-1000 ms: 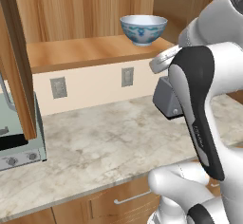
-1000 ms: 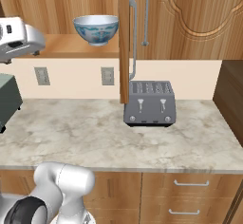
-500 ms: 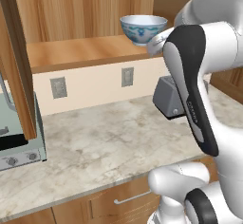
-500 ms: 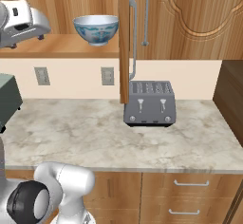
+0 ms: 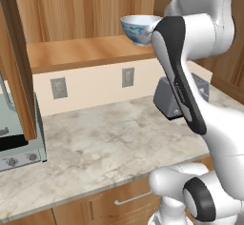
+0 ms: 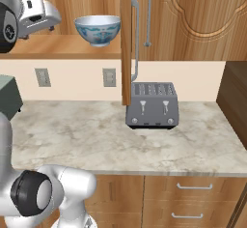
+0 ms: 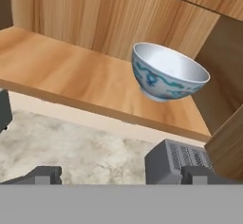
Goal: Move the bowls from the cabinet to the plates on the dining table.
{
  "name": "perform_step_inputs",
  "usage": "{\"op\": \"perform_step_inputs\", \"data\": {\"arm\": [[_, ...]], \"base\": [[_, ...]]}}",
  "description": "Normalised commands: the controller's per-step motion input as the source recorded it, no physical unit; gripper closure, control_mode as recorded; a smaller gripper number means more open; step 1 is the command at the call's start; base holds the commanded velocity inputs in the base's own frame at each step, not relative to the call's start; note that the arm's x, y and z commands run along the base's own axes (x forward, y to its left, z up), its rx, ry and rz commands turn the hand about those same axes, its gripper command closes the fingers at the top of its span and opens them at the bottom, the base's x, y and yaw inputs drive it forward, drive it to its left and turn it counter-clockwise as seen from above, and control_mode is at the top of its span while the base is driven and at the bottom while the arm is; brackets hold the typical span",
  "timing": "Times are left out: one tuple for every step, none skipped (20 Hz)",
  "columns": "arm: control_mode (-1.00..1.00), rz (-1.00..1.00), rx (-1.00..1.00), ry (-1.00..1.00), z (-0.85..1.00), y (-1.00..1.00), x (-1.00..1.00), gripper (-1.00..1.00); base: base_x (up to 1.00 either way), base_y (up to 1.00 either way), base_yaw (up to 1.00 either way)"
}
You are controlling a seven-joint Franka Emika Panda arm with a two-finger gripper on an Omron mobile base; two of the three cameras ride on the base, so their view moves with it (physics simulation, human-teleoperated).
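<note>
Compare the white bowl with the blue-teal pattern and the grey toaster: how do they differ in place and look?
The white bowl with blue-teal pattern stands on the open cabinet shelf; the grey toaster stands lower, on the marble counter. The bowl is round and patterned; the toaster is boxy and plain. Both stand upright.

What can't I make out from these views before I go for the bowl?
- Claw reach to the bowl: the hand view shows the fingertips only near its bottom.
- Blue-patterned bowl: in the left base view the arm covers its right edge.
- Toaster: partly behind the arm in the left base view.
- Cabinet upper shelves: cut off by the top edge in the right base view.
</note>
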Motion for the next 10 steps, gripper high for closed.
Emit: {"op": "perform_step_inputs", "data": {"arm": [[-1.0,0.0,0.0,-0.15,0.0,0.0,0.43,-1.0],[-1.0,0.0,0.0,-0.15,0.0,0.0,0.34,-1.0],[-1.0,0.0,0.0,-0.11,0.0,0.0,0.29,-1.0],[-1.0,0.0,0.0,-0.1,0.0,0.0,0.29,-1.0],[-1.0,0.0,0.0,-0.09,0.0,-0.01,0.28,-1.0],[-1.0,0.0,0.0,-0.09,-0.02,-0.03,0.24,-1.0],[-1.0,0.0,0.0,-0.09,-0.1,-0.04,0.24,-1.0],[-1.0,0.0,0.0,-0.1,-0.11,-0.06,0.22,-1.0],[-1.0,0.0,0.0,-0.08,-0.02,-0.04,0.19,-1.0],[-1.0,0.0,0.0,-0.03,0.0,-0.06,0.03,-1.0]], "base": [[0.0,0.0,0.0],[0.0,0.0,0.0],[0.0,0.0,0.0],[0.0,0.0,0.0],[0.0,0.0,0.0],[0.0,0.0,0.0],[0.0,0.0,0.0],[0.0,0.0,0.0],[0.0,0.0,0.0],[0.0,0.0,0.0]]}}
